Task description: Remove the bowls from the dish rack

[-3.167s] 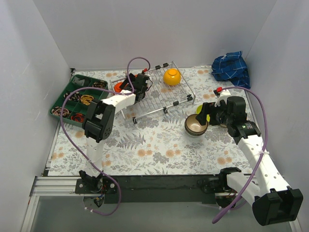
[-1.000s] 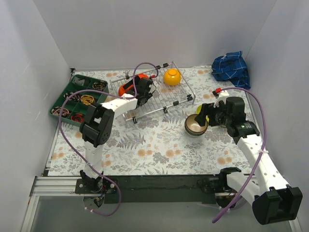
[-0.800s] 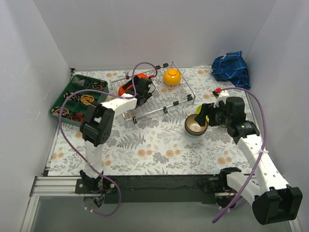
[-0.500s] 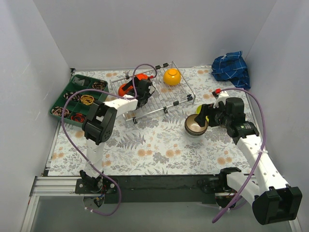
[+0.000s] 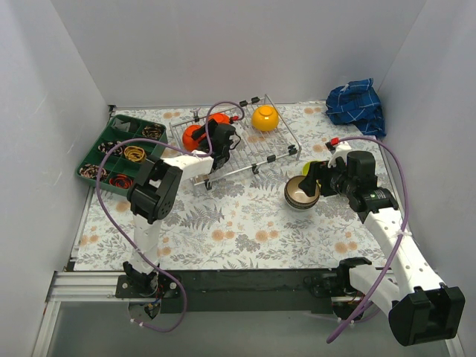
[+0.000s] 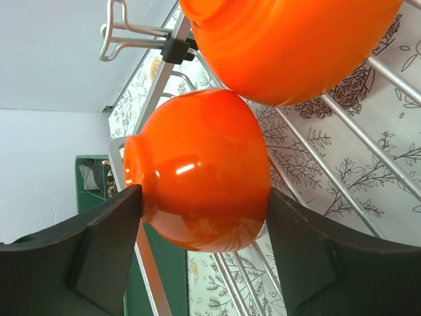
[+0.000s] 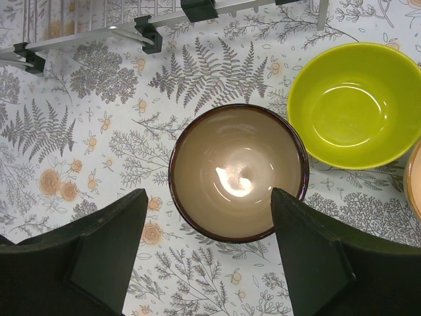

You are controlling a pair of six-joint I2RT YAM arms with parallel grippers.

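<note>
The left arm's jaws pinch a glossy orange round bowl (image 6: pixel 197 178) by its sides at the left end of the silver wire-grid dish rack (image 5: pixel 256 149), apparently to lift it clear. The right arm's jaws hang wide open and empty over a brown-rimmed beige bowl (image 7: pixel 237 171) sitting upright on the floral tabletop (image 7: pixel 99 164).

Two orange bowls (image 6: pixel 204 178), one yellow (image 5: pixel 265 118), one brown (image 7: pixel 237 172), one lime (image 7: pixel 352 105)
</note>
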